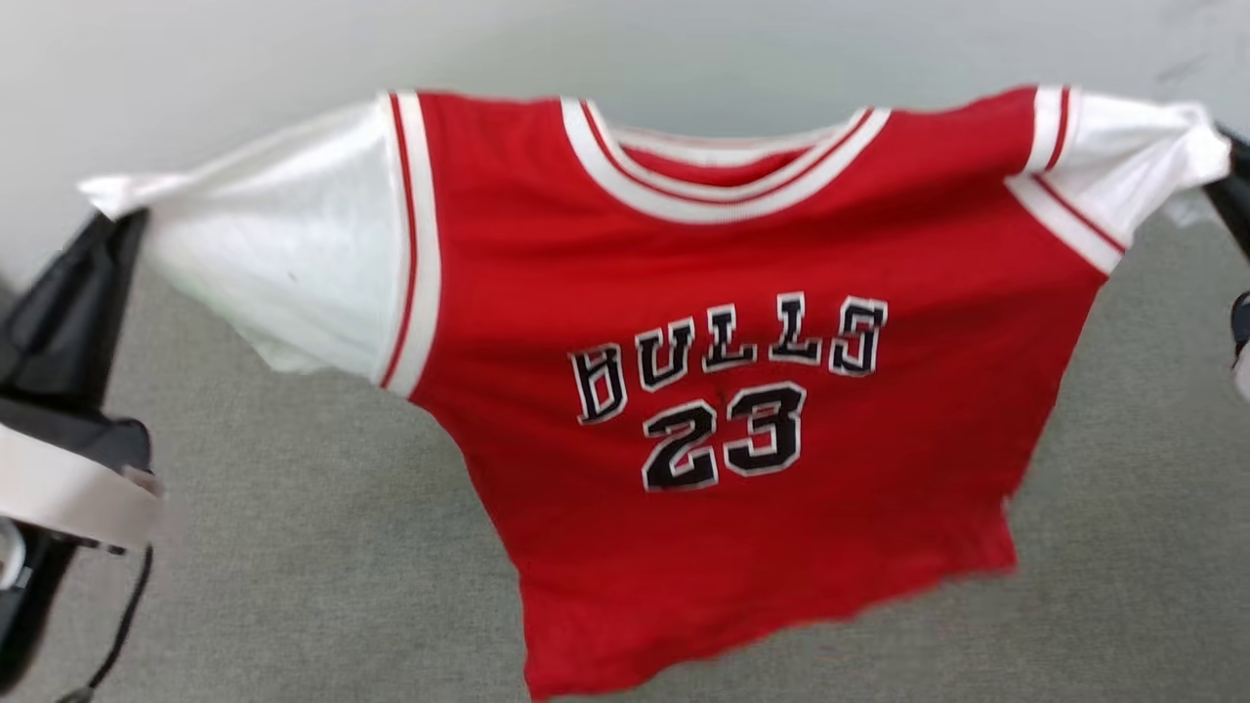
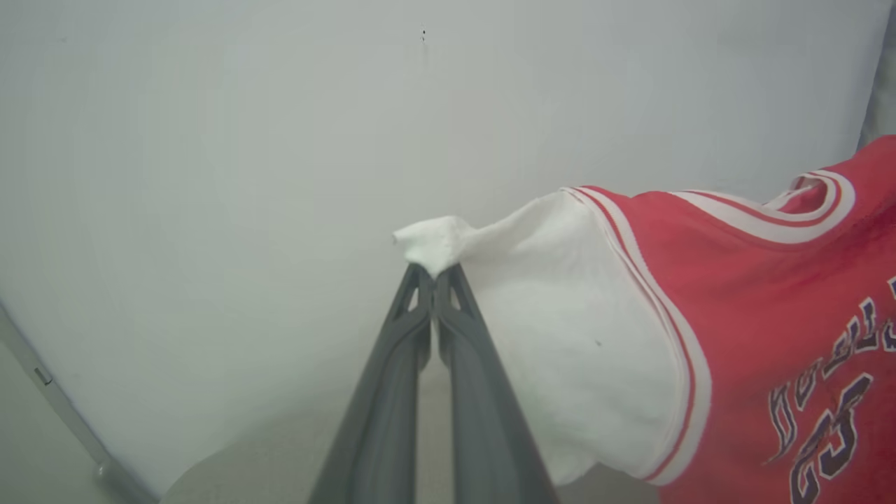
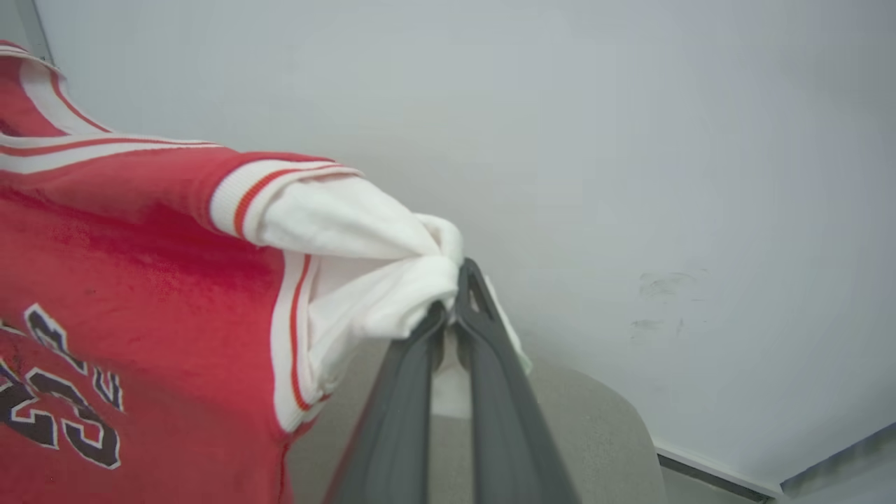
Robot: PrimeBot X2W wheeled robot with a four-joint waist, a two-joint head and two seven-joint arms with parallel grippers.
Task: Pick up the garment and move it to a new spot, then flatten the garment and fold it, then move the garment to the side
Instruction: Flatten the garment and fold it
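Note:
The garment [image 1: 703, 391] is a red T-shirt with white sleeves and a black "BULLS 23" print, and it hangs in the air above the grey surface [image 1: 293, 547], stretched wide between my two grippers. My left gripper [image 2: 435, 274] is shut on the tip of one white sleeve [image 2: 434, 241]; in the head view it sits at the left edge [image 1: 117, 220]. My right gripper [image 3: 451, 290] is shut on the bunched end of the other white sleeve [image 3: 392, 280], at the right edge of the head view [image 1: 1226, 161]. The hem hangs free and slanted at the bottom.
A pale wall [image 1: 625, 49] stands right behind the shirt. The grey surface has a rounded edge [image 3: 630, 420] on the right side. My left forearm [image 1: 68, 488] with a dangling cable fills the lower left.

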